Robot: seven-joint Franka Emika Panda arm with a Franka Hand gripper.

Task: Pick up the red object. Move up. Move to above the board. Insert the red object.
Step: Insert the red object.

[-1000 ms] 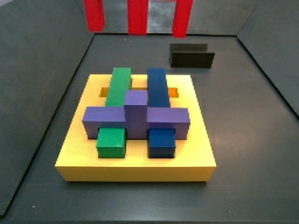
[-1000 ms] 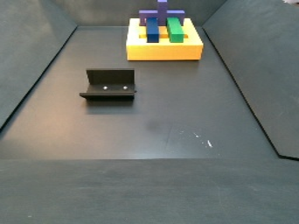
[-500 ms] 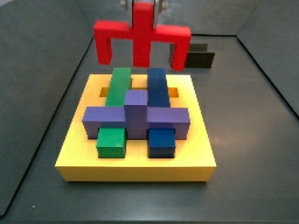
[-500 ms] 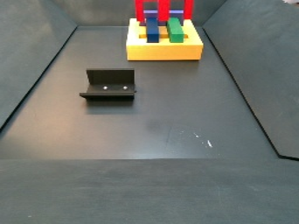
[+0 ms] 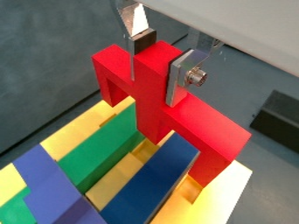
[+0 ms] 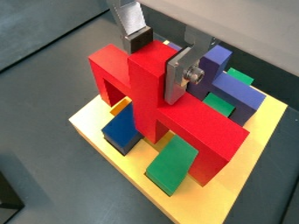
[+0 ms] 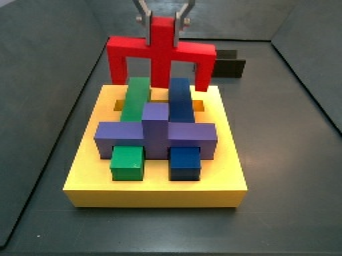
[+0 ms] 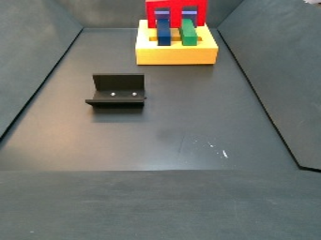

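My gripper (image 7: 162, 18) is shut on the middle stem of the red object (image 7: 162, 55), a three-legged piece held upright. It hangs over the far end of the yellow board (image 7: 154, 190). In both wrist views the fingers (image 5: 139, 39) (image 6: 180, 74) clamp the red stem (image 5: 193, 122) (image 6: 187, 122), whose middle leg reaches down between the green bar (image 5: 93, 162) and the blue bar (image 5: 158, 179). The outer legs straddle those bars. A purple cross piece (image 7: 150, 130) lies over the bars nearer the front. The red object also shows in a side view (image 8: 175, 16) above the board (image 8: 175, 56).
The fixture (image 8: 116, 91) stands on the dark floor apart from the board, and shows behind the board in a side view (image 7: 221, 65). Dark walls enclose the floor.
The red object, held by my gripper, has come down from above into the frame and now hangs lower, over the far end of the board.
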